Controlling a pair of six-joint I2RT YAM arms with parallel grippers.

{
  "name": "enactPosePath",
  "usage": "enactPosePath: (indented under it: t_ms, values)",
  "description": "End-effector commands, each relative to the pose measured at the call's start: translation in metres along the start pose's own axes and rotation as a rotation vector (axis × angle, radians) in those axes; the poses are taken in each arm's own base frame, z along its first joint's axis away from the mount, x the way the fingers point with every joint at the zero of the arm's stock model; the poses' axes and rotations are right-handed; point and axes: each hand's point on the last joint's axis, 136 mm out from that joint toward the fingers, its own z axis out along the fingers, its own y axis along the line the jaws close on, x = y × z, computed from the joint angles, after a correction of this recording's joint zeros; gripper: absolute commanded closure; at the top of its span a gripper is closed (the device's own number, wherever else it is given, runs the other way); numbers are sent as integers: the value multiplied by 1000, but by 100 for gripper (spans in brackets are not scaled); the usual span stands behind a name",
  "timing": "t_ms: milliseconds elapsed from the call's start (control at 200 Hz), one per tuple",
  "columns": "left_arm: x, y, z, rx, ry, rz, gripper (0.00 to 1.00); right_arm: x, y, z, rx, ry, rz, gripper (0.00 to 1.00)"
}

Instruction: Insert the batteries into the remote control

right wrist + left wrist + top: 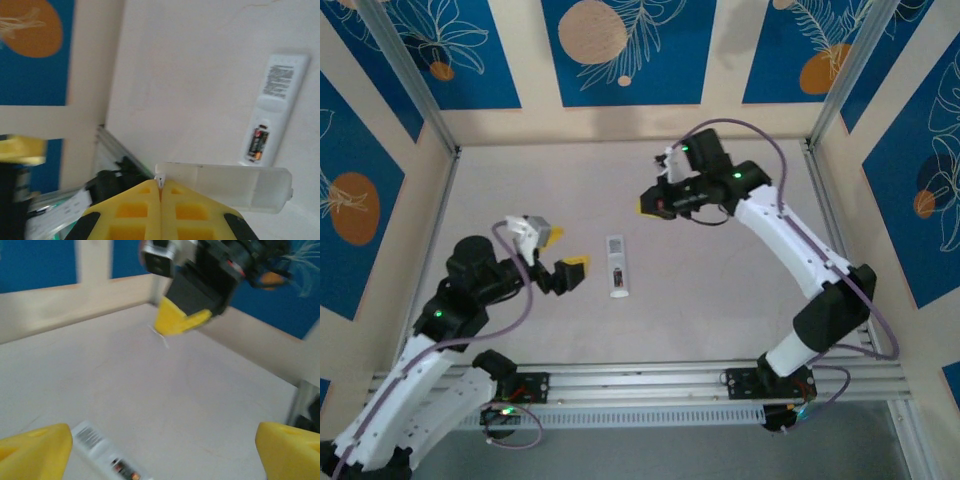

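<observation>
Top external: your slim white rectangular remote control (pixel 617 265) lay on the pale table (pixel 720 270), long axis near-to-far, just right of your wide-open left hand (pixel 563 250); your right hand (pixel 648 205) hung farther off.
Left wrist: the remote's end lay just beside the left one of your spread yellow fingers (pixel 35 447).
Right wrist: your right hand pinched a clear plastic cover (pixel 225 182); a dark battery (pixel 257 142) sat in the remote's bay.

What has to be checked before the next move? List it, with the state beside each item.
1. Batteries in the open bay of the remote control: ok, dark cells lie in it.
2. Remote control flat, back up: ok.
3. Cover gripped: ok, the right tool is shut on its corner.
4. Cover lined up over the bay: not ok, it is held apart from the remote control.
5. Left tool open and empty: ok.
6. Polarity of the batteries: cannot tell.
</observation>
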Motion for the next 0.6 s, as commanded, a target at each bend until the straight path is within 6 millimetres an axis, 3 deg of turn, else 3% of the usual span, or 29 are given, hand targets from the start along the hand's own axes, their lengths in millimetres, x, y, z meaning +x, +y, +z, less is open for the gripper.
enactPosePath:
  t_ms: [0, 155, 380, 595]
  values:
    - [-36, -43, 13, 311, -201, 213, 4, 26, 32, -24, -239, 131, -6, 95]
    - [-46, -51, 46, 433, -238, 233, 3, 25, 51, -48, -377, 135, -1, 95]
    - [-54, -46, 88, 437, -254, 320, 5, 45, 82, -61, -479, 206, -60, 94]
    - [-79, -59, 93, 467, -319, 372, 31, 55, 88, -58, -487, 232, -71, 94]
